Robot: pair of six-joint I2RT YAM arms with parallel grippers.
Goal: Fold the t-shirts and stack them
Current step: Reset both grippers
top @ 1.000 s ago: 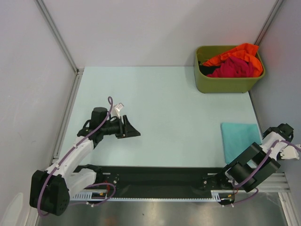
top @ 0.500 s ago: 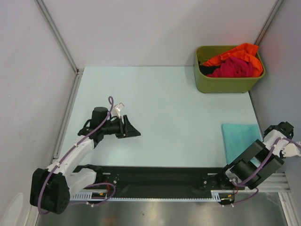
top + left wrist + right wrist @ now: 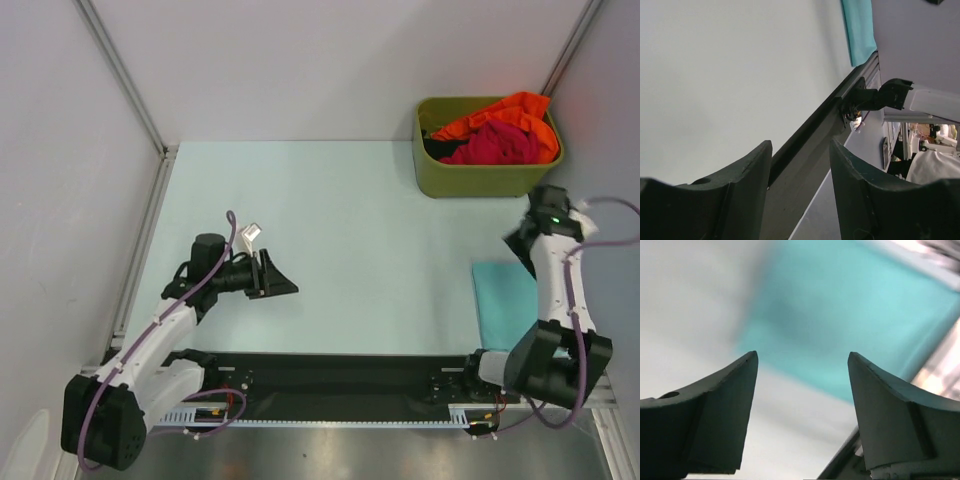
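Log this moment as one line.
left fingers: open, empty | right fingers: open, empty, near folded teal cloth t-shirt | orange cloth t-shirt, magenta cloth t-shirt: in olive-green plastic bin

Blurred teal t-shirt (image 3: pixel 850 325), right-wrist view

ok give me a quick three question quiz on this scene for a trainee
1. True or false: the teal t-shirt lies flat on the table, outside the olive bin.
2. What is in the bin? A) the orange t-shirt and the magenta t-shirt B) only the teal t-shirt C) nothing
3. Fill in: the left gripper and the right gripper both have jaws ___, with nothing between them.
Key: 1 true; 2 A; 3 open.
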